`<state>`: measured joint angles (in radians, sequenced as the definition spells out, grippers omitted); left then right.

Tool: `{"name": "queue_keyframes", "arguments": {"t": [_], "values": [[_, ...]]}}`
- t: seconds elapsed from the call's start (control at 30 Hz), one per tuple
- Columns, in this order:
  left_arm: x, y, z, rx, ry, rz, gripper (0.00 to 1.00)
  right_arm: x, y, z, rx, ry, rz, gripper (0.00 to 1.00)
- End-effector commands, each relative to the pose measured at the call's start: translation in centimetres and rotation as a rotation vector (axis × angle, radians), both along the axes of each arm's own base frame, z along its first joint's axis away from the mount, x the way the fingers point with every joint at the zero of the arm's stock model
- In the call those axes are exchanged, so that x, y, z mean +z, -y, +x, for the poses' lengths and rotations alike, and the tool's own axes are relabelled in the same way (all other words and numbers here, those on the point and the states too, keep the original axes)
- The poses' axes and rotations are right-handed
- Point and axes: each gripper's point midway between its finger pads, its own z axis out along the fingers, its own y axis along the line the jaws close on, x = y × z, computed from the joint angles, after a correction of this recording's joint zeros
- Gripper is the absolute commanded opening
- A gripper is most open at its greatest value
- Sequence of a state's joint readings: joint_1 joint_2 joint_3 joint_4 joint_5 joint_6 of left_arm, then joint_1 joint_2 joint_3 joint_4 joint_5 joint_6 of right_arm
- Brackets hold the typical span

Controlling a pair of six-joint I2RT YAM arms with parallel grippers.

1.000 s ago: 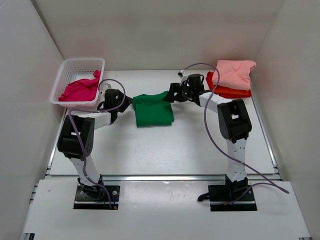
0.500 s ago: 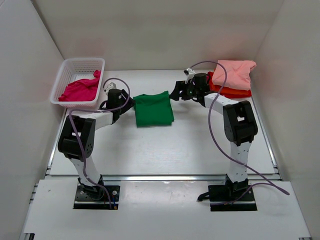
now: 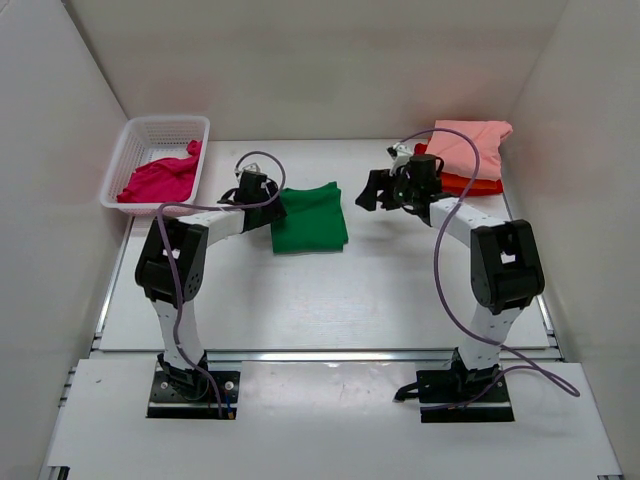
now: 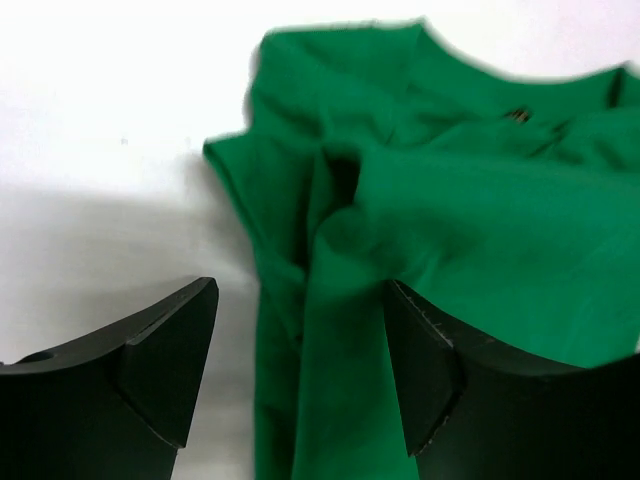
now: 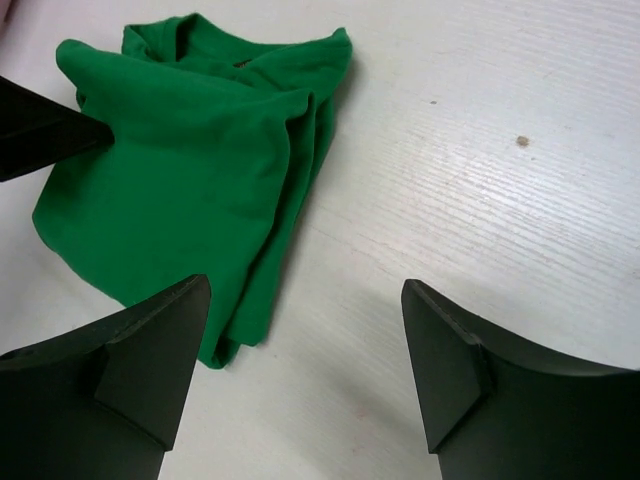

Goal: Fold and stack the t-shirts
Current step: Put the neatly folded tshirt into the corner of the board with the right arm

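A folded bright green t-shirt (image 3: 310, 217) lies on the table's middle; it shows in the left wrist view (image 4: 450, 220) and the right wrist view (image 5: 190, 170). My left gripper (image 3: 268, 205) is open at the shirt's left edge, its jaws astride the folded edge (image 4: 305, 350). My right gripper (image 3: 372, 192) is open and empty over bare table (image 5: 305, 350), right of the shirt. A salmon pink t-shirt (image 3: 468, 146) tops a stack with orange-red and red ones (image 3: 462, 184) at the back right. A magenta t-shirt (image 3: 160, 178) lies in the basket.
The white lattice basket (image 3: 135, 135) stands at the back left. White walls close in the table on three sides. A metal rail runs along the near edge of the table (image 3: 330, 355).
My right gripper has drawn back to the right, away from the green shirt. My left gripper has moved right onto the shirt's left edge.
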<state>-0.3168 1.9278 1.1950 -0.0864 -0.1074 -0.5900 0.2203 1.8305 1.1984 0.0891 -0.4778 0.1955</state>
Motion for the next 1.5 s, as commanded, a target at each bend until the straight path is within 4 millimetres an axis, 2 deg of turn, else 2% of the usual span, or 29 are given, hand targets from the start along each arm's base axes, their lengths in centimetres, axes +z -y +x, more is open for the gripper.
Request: {"name": "queue_keyframes", "arguments": {"t": [0.0,0.1,0.13,0.17,0.2,0.23,0.3,0.37,0.5,0.57,0.6,0.67,0.7,0.73,0.77,0.8,0.83,0.87,0.9,0.93,1.0,1.07,1.1,1.13,1.17,1.2,1.27,1.33,1.47], "values": [[0.0,-0.6,-1.0,-0.016,-0.041,0.042,0.76,1.4,-1.2,-0.2,0.037,0.047,-0.022,0.75],[-0.8,-0.3,-1.1,-0.03,-0.083,0.047,0.7,0.5,-3.1,0.2,0.05,-0.006,-0.03,0.84],[-1.4,-0.3,-1.3,-0.037,-0.106,0.052,0.66,0.4,-3.7,1.1,0.05,0.001,-0.041,0.88],[-1.5,-0.4,-1.1,-0.038,-0.115,0.056,0.59,-2.0,-4.0,0.5,0.046,-0.085,-0.083,0.9],[-1.4,-0.1,-1.1,-0.045,-0.122,0.06,0.48,-3.1,-5.1,0.3,0.061,-0.128,-0.117,0.92],[-2.1,-0.5,-1.4,-0.043,-0.149,0.071,0.44,-2.6,-5.6,0.6,0.055,-0.144,-0.129,0.96],[-2.7,-0.2,-1.7,-0.051,-0.175,0.071,0.39,-4.5,-6.8,0.6,0.046,-0.192,-0.171,0.99],[-2.6,0.0,-1.4,-0.044,-0.171,0.054,0.39,-5.1,-7.7,0.6,0.017,-0.228,-0.185,0.99],[-2.9,0.1,-1.8,-0.052,-0.178,0.029,0.4,-7.2,-8.0,0.3,-0.021,-0.334,-0.204,0.99],[-3.0,0.0,-1.8,-0.046,-0.179,0.029,0.4,-8.7,-8.4,-0.5,0.013,-0.384,-0.26,0.99],[-3.0,-0.4,-1.6,-0.038,-0.176,0.029,0.4,-8.7,-8.6,-0.7,0.024,-0.392,-0.283,0.99],[-3.1,0.0,-1.8,-0.052,-0.178,0.023,0.39,-10.6,-8.9,-1.3,0.044,-0.442,-0.333,0.99],[-3.3,0.1,-1.8,-0.05,-0.18,0.016,0.4,-10.6,-9.5,-1.6,0.057,-0.452,-0.349,0.99],[-3.1,0.0,-1.8,-0.048,-0.175,0.017,0.4,-11.6,-9.3,-1.5,0.048,-0.473,-0.36,0.97],[-3.4,0.0,-2.1,-0.048,-0.183,0.016,0.39,-11.7,-9.6,-1.6,0.047,-0.483,-0.383,0.92],[-3.6,0.0,-2.3,-0.05,-0.186,0.021,0.4,-11.5,-10.2,-1.8,0.056,-0.48,-0.389,0.85],[-3.2,-0.1,-2.1,-0.046,-0.18,0.016,0.4,-11.9,-9.9,-1.8,0.051,-0.494,-0.397,0.71],[-3.4,-0.2,-2.1,-0.045,-0.183,0.016,0.4,-12.2,-10.6,-2.2,0.063,-0.522,-0.394,0.7],[-3.0,0.0,-2.0,-0.048,-0.175,0.011,0.41,-11.5,-10.4,-2.1,0.059,-0.544,-0.389,0.71],[-3.4,-0.3,-2.2,-0.045,-0.187,0.014,0.42,-12.8,-9.9,-2.3,0.06,-0.577,-0.414,0.71],[-3.2,-0.5,-2.0,-0.04,-0.182,0.003,0.41,-12.5,-9.9,-2.9,0.06,-0.597,-0.478,0.75],[-3.2,-0.3,-2.3,-0.042,-0.185,0.001,0.42,-13.6,-9.3,-3.6,0.049,-0.62,-0.537,0.75],[-3.1,-0.2,-2.3,-0.04,-0.18,-0.002,0.43,-13.9,-9.5,-4.0,0.054,-0.625,-0.544,0.63],[-3.2,-0.2,-2.3,-0.04,-0.181,-0.001,0.43,-14.1,-9.1,-4.0,0.039,-0.636,-0.546,0.43],[-2.6,-0.2,-2.0,-0.041,-0.162,-0.011,0.46,-13.7,-9.2,-4.0,0.041,-0.632,-0.533,0.31],[-2.8,0.0,-2.3,-0.046,-0.17,-0.011,0.47,-13.8,-9.2,-4.3,0.038,-0.638,-0.532,0.13],[-2.5,0.1,-2.3,-0.053,-0.163,-0.015,0.51,-13.0,-8.9,-3.8,0.028,-0.608,-0.526,0.0],[-2.0,0.1,-2.4,-0.052,-0.157,-0.027,0.52,-10.4,-9.4,-2.4,0.053,-0.528,-0.476,0.0],[0.5,-0.5,-2.2,-0.052,-0.113,-0.08,0.64,-3.6,-9.5,0.3,0.126,-0.387,-0.331,0.0]]}}
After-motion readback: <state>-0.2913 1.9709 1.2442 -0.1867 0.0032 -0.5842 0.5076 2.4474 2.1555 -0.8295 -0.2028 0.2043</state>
